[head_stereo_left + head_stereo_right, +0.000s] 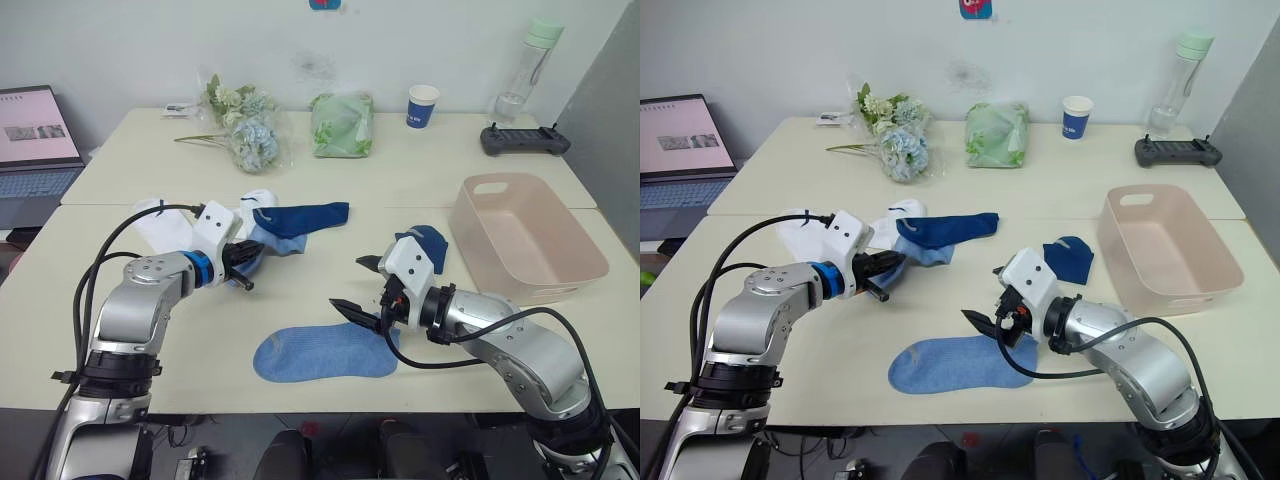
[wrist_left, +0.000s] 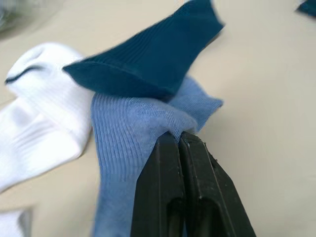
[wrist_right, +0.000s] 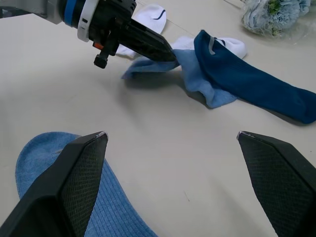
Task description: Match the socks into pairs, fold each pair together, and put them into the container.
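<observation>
My left gripper [image 1: 256, 252] is shut on the edge of a light blue sock [image 2: 133, 128] that lies under a navy sock [image 1: 305, 217] in a small pile at the left centre. White socks [image 1: 160, 222] lie beside and under that pile. A second light blue sock [image 1: 325, 352] lies flat near the table's front edge. My right gripper [image 1: 357, 285] hovers open just above its right end, nothing between the fingers. Another navy sock [image 1: 1068, 258] lies folded behind that gripper. The pale pink container [image 1: 525, 235] stands empty at the right.
Along the back of the table are a bunch of flowers [image 1: 245, 125], a green bag [image 1: 342, 125], a blue-and-white paper cup [image 1: 423, 105], a clear bottle [image 1: 525, 70] and a black controller [image 1: 525, 140]. A laptop [image 1: 35, 140] sits at the far left.
</observation>
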`<control>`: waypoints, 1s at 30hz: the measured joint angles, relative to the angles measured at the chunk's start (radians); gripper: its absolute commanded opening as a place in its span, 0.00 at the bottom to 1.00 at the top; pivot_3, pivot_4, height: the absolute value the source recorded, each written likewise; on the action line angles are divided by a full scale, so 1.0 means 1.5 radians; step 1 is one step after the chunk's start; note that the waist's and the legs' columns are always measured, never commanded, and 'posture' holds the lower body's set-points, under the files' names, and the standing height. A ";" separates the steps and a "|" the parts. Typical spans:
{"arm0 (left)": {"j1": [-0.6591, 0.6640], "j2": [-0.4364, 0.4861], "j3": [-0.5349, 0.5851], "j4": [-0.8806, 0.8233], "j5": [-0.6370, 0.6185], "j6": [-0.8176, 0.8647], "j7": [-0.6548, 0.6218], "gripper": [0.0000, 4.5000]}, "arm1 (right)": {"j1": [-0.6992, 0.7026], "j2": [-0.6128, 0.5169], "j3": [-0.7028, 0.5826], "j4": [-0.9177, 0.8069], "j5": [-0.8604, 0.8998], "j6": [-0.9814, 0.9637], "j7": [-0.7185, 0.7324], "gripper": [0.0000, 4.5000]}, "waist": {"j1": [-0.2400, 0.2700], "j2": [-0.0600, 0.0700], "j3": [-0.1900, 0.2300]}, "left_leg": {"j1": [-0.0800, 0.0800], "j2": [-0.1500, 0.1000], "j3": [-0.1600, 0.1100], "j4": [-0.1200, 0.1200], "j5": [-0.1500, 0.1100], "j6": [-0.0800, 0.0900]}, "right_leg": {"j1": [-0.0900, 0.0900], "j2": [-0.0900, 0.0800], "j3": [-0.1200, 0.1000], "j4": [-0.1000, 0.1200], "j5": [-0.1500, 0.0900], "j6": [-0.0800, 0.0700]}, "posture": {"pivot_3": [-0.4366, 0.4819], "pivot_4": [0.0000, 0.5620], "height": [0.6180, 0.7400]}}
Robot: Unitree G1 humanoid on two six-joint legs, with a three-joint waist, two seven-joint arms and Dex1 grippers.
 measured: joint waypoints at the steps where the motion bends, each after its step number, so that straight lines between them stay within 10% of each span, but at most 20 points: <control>1: 0.000 -0.003 -0.003 -0.016 -0.006 0.009 -0.001 0.00 | 0.000 -0.001 0.000 0.000 0.000 0.000 0.001 1.00 | 0.000 0.000 0.000 | 0.000 0.000 0.000 0.000 0.000 0.000 | 0.000 0.000 0.000 0.000 0.000 0.000 | 0.48 0.27 1.00; 17: -0.210 -0.002 -0.030 0.069 -0.019 -0.024 -0.009 0.00 | 0.008 -0.004 0.000 0.000 -0.005 -0.004 0.003 1.00 | -0.002 0.000 0.000 | 0.001 0.000 0.000 0.000 0.000 0.000 | 0.000 0.001 -0.001 0.000 0.000 0.000 | 0.48 0.27 1.00; 30: -0.217 -0.031 -0.062 0.001 -0.097 -0.003 -0.105 0.00 | 0.015 -0.023 -0.003 -0.007 -0.005 -0.004 0.008 1.00 | 0.000 -0.001 0.000 | 0.000 0.000 0.000 0.000 0.001 -0.001 | 0.001 0.001 0.000 0.000 0.000 0.000 | 0.48 0.27 1.00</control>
